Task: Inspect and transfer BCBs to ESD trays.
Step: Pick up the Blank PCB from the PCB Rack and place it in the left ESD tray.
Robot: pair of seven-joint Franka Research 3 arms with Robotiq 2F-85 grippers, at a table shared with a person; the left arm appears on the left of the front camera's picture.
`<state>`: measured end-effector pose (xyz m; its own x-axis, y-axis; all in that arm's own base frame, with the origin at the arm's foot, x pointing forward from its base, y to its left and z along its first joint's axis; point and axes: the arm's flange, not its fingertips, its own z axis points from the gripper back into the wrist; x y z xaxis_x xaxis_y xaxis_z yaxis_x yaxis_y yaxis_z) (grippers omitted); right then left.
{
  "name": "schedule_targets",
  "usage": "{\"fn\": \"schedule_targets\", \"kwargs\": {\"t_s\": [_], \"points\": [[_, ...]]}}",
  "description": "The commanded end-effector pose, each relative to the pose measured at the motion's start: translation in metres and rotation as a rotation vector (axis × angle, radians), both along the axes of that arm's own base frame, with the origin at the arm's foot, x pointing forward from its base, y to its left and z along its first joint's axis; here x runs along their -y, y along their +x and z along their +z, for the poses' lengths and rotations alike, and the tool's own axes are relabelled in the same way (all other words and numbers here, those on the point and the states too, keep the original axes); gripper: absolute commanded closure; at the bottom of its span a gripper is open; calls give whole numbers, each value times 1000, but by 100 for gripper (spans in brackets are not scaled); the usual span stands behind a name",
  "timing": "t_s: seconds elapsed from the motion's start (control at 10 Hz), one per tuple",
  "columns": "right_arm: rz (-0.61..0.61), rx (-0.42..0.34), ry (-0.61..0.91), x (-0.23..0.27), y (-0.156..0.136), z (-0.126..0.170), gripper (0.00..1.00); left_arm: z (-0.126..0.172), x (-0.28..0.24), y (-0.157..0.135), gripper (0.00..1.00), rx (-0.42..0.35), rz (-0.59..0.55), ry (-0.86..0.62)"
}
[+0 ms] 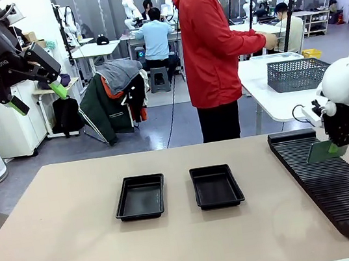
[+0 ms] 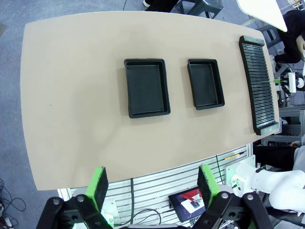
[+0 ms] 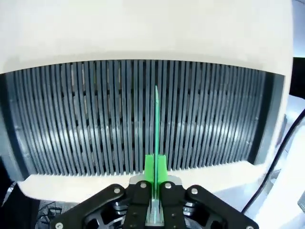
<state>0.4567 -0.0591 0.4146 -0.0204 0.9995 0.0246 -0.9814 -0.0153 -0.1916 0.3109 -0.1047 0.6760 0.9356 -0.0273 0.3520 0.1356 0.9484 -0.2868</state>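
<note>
My right gripper (image 1: pixel 343 140) is shut on one BCB (image 1: pixel 325 150), a thin green board held on edge just above the long black slotted rack (image 1: pixel 341 188) at the table's right. The right wrist view has that BCB (image 3: pixel 156 117) edge-on between the gripper's (image 3: pixel 156 168) green pads, over the rack's slots (image 3: pixel 95 119). Two black ESD trays (image 1: pixel 140 196) (image 1: pixel 216 186) lie with bare floors side by side at mid-table. High above the table's left, my left gripper (image 1: pixel 38 97) is open and holds nothing. Looking down past that gripper (image 2: pixel 152 186), the left wrist view takes in both trays (image 2: pixel 146 87) (image 2: pixel 206 83) and the rack (image 2: pixel 257 86).
A person in a red jacket (image 1: pixel 211 46) stands at the far side, turned toward a white table holding a grey mesh basket (image 1: pixel 296 74). Bare tan tabletop (image 1: pixel 66 238) surrounds the trays.
</note>
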Motion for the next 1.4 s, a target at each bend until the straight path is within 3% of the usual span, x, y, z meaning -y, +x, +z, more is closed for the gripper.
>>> {"fn": "schedule_targets", "kwargs": {"t_s": [0.0, 0.4, 0.6, 0.9, 1.3], "points": [[-38, -10, 9, -1, -14, 53, 99, 0, 0, 0, 0, -1, 1, -3], [-93, -32, 63, 14, -29, 160, 99, 0, 0, 0, 0, -1, 1, -3], [-96, -35, 68, 21, -32, 194, 99, 0, 0, 0, 0, -1, 1, -3], [-99, -5, 80, 33, -39, 217, 99, 0, 0, 0, 0, -1, 1, -3], [-99, 10, 66, 35, -41, 219, 99, 0, 0, 0, 0, -1, 1, -3]]}}
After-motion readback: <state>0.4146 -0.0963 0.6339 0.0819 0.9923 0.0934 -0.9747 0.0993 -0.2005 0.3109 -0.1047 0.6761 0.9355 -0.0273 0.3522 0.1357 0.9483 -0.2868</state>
